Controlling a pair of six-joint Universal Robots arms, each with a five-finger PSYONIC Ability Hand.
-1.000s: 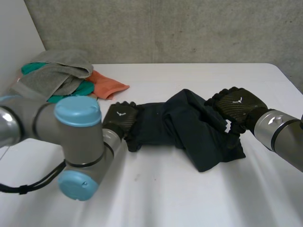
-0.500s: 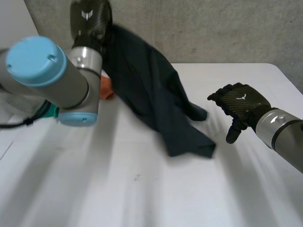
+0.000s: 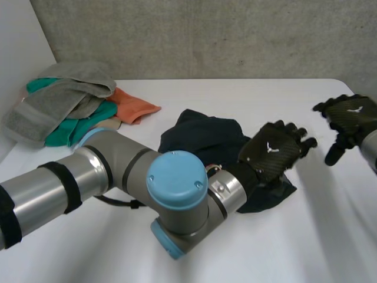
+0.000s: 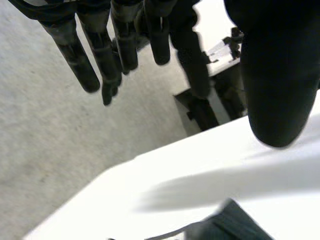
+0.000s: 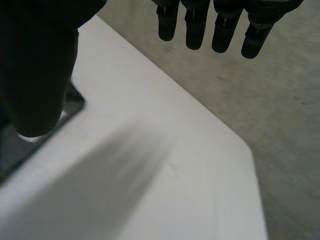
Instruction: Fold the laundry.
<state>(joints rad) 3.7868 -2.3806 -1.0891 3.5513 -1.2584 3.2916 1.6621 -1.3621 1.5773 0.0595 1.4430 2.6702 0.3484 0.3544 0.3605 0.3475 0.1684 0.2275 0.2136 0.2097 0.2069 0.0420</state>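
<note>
Both splayed: left hand [image 3: 272, 152] over the dark garment [image 3: 203, 132], right hand [image 3: 350, 118] apart.

No words or numbers can be read; a small white emblem marks the back of the left hand [image 3: 272, 154] and the right hand [image 3: 351, 116].

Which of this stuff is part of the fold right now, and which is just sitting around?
In the job: dark garment, crumpled mid-table; left hand, open over its edge; right hand, open, apart.
Lying about: grey towel, green cloth, orange cloth, heaped at the table's far corner.
</note>
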